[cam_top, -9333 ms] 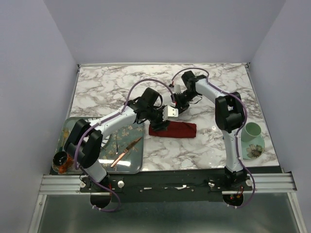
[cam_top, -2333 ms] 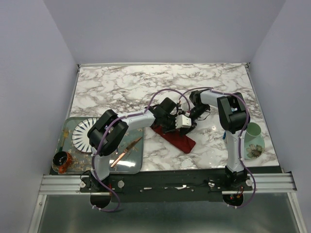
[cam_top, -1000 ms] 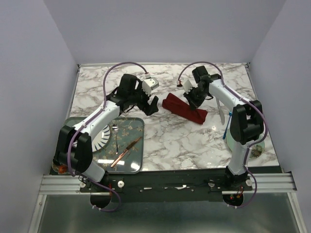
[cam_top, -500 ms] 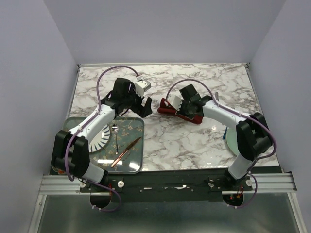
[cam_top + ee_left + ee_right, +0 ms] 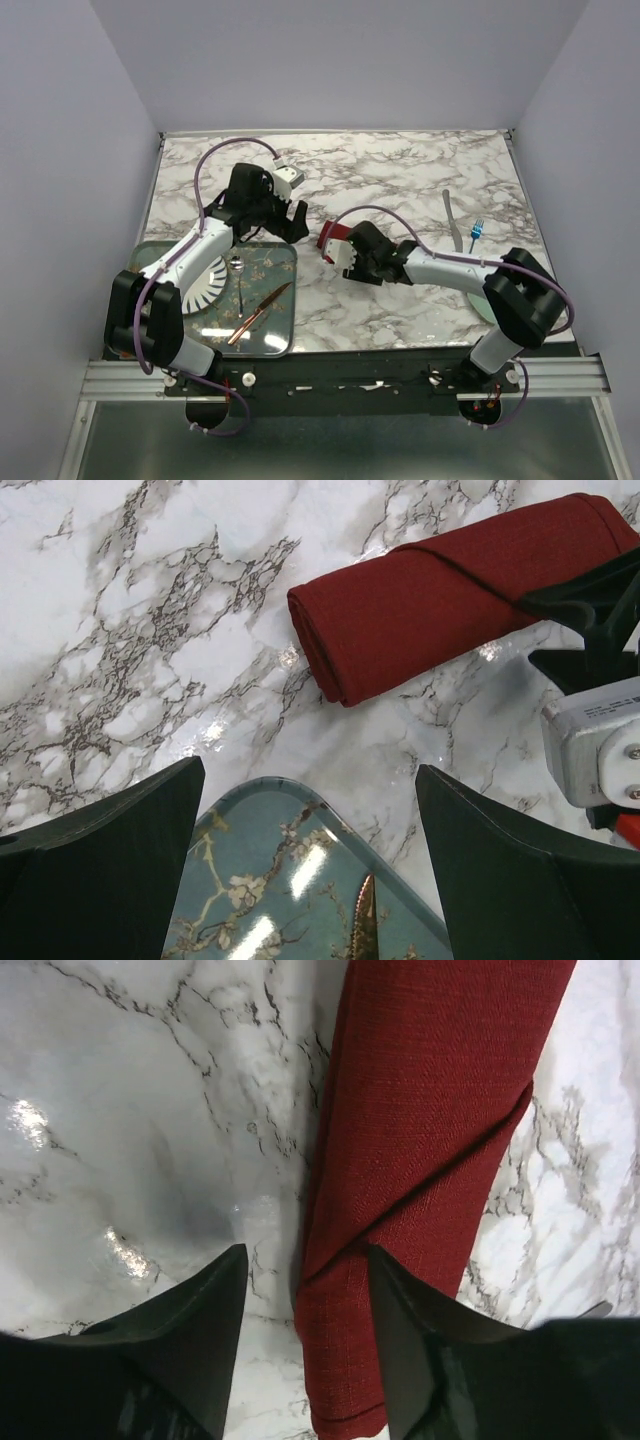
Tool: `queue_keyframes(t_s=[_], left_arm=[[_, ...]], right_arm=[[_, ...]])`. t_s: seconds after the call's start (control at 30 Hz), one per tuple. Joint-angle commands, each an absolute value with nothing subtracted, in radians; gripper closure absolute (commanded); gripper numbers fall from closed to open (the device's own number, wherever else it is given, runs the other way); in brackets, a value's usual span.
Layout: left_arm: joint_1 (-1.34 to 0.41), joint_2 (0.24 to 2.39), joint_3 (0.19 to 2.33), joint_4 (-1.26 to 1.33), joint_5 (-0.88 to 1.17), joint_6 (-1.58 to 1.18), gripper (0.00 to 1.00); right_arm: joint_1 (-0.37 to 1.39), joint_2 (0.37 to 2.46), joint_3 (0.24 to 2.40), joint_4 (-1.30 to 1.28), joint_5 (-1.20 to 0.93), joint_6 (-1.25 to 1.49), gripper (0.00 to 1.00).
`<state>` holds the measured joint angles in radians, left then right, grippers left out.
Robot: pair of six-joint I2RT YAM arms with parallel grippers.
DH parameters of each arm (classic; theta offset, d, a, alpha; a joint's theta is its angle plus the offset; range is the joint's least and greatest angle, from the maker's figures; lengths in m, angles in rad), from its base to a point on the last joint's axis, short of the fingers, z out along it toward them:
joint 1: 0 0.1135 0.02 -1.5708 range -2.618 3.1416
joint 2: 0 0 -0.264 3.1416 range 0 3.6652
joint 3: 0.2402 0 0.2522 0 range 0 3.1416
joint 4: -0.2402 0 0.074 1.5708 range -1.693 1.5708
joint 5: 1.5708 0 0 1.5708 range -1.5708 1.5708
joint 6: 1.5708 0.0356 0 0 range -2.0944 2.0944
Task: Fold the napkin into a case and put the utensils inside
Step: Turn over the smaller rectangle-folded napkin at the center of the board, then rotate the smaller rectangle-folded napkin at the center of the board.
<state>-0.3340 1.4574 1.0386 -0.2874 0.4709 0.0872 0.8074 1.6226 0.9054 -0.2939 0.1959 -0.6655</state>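
Left gripper (image 5: 297, 220), fingers apart and holding nothing, hung over the marble table (image 5: 400, 180) left of centre in the overhead view, just above the upper right corner of the teal tray (image 5: 272, 335). We saw the right gripper (image 5: 335, 250) low at mid-frame over the case (image 5: 337, 234). Only one dark red end of the case showed; the rest was hidden under the wrist. The pale silvery utensil (image 5: 452, 222) and the blue-handled fork (image 5: 476, 232) lay near each other on the marble at right of frame, well apart from the case. On the tray lay the copper knife (image 5: 258, 313) and the small spoon (image 5: 238, 285), with a white ribbed plate (image 5: 205, 287) at their left.

From the left wrist, we saw two dark fingers (image 5: 100, 880) filling the lower corners, wide apart. The tray's corner and the knife's tip sat between them at the bottom edge. The case stretched across the upper right, its rolled end toward centre, on bare marble and apart from the tray. The right gripper's black fingers stood at the case's far end by the right edge, with a white housing beneath them.

From the right wrist, we saw the fingers (image 5: 170, 1350) parted at the bottom of the frame. The case ran down from the top, its left edge falling in the gap between them. The right-hand finger overlapped the cloth, but we could not tell whether it touched.
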Motion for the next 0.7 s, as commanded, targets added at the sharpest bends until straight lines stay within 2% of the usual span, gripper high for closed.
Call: queue_keyframes(t_s=[0.0,0.13,0.2,0.3,0.43,0.5,0.6,0.63,0.67], left_arm=[[-0.327,1.463,1.08,-0.308,0.471,0.023,0.01],[-0.339,1.523,1.159,-0.327,0.479,0.005,0.01],[-0.359,1.566,1.216,-0.351,0.465,0.003,0.01],[-0.389,1.62,1.259,-0.345,0.443,-0.038,0.01],[-0.42,1.712,1.328,-0.348,0.477,-0.133,0.03],[-0.439,1.756,1.356,-0.348,0.492,-0.165,0.11],[-0.48,1.796,1.373,-0.348,0.474,-0.189,0.37],[-0.485,1.822,1.376,-0.356,0.469,-0.198,0.52],[-0.492,1.836,1.379,-0.371,0.472,-0.205,0.58]], right_arm=[[0.819,1.559,0.963,-0.357,0.199,-0.542,0.35],[0.767,1.503,1.087,-0.553,0.074,-0.483,0.34],[0.686,1.491,1.147,-0.647,-0.068,-0.469,0.35],[0.563,1.497,1.209,-0.776,-0.205,-0.489,0.39],[0.445,1.551,1.227,-0.863,-0.27,-0.532,0.51],[0.4,1.595,1.246,-0.894,-0.304,-0.561,0.54],[0.379,1.626,1.223,-0.908,-0.307,-0.616,0.6],[0.379,1.644,1.215,-0.916,-0.307,-0.63,0.61],[0.379,1.654,1.207,-0.916,-0.305,-0.641,0.61]])
